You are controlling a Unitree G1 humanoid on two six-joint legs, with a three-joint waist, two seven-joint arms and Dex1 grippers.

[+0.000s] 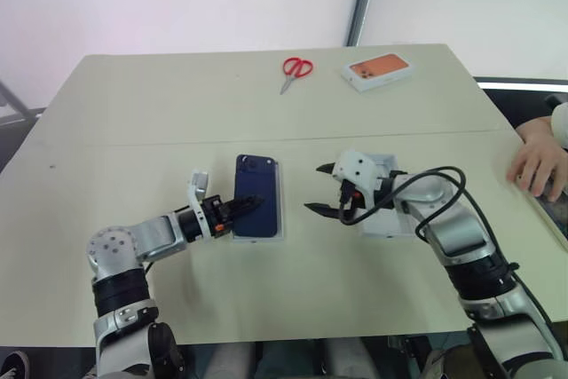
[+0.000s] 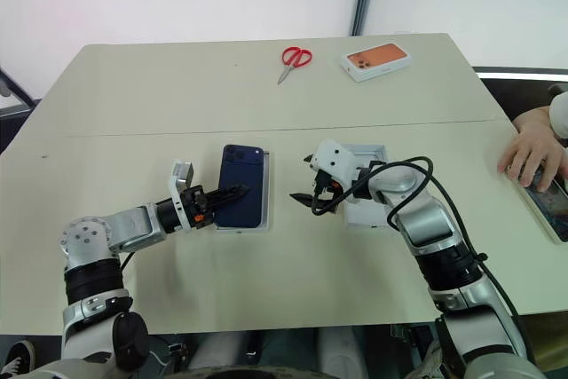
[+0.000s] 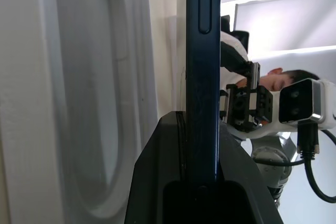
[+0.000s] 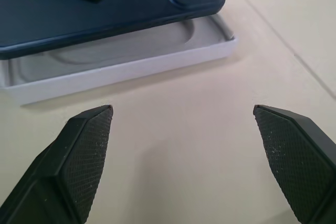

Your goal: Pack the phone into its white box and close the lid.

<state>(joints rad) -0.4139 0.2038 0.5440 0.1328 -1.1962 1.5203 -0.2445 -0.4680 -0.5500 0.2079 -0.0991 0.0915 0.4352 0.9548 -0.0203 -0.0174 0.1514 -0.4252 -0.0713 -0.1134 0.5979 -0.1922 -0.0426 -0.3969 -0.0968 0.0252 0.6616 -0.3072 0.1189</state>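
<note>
Phone going into the box, lid not on yet

Left gripper is pinched shut on the phone, holding it just above the white box, one edge tipped up. Right gripper hangs wide open and empty between the box and the lid, which lies under the right arm. I'd guess next it has to drop the phone flat into the tray, let go, then fetch the lid. Beige table by a white wall, with scissors, an orange-picture box, and a person's hand at the edge.
</note>
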